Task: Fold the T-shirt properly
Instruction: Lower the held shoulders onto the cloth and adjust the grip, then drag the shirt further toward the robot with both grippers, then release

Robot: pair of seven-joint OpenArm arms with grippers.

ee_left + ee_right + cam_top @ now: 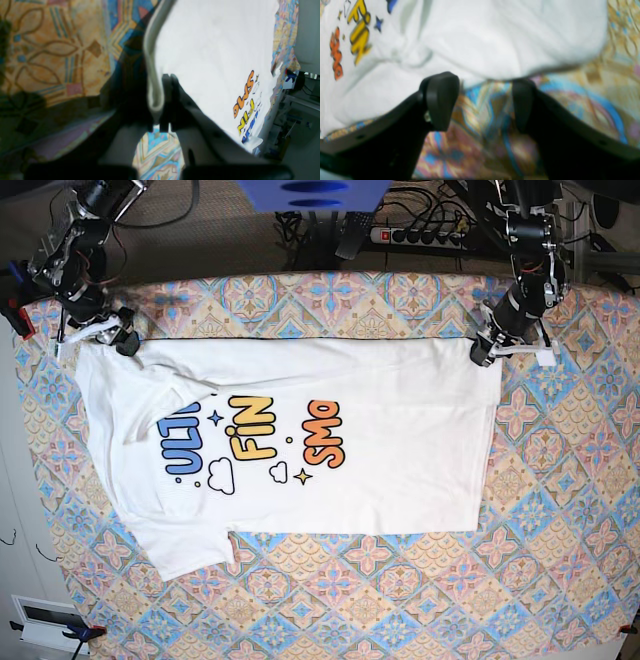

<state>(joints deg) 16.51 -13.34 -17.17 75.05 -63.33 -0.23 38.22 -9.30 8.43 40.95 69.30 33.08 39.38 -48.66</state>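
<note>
You are at the start of a fold: the T-shirt point(300, 455) lies spread on the patterned tablecloth point(560, 510), print upward, already folded once lengthwise by the look of it, with its far long edge running between your two arms. In the base view the left gripper point(484, 352) sits at the shirt's far corner on that view's right; its wrist view shows the black fingers point(172, 100) pressed together on the thick doubled edge of white cloth, so you have that corner pinched. The right gripper point(122, 340) is at the opposite far corner near a sleeve, but its wrist view shows its fingers point(442, 100) standing well apart, with the cloth's edge lying just ahead of them and only tablecloth between, so nothing is gripped there yet. My judgement is that the next move calls for bringing the right fingers onto that edge and closing them before either arm lifts; raising the left corner alone would likely drag the shirt askew and wrinkle it. As for writing, the base view gives partial cartoon lettering: "ULT" in blue, "FIN" in yellow, "SMo" in orange, with small clouds and stars beside; the rest is hidden by the fold. No neck label or brand can be made out.
</note>
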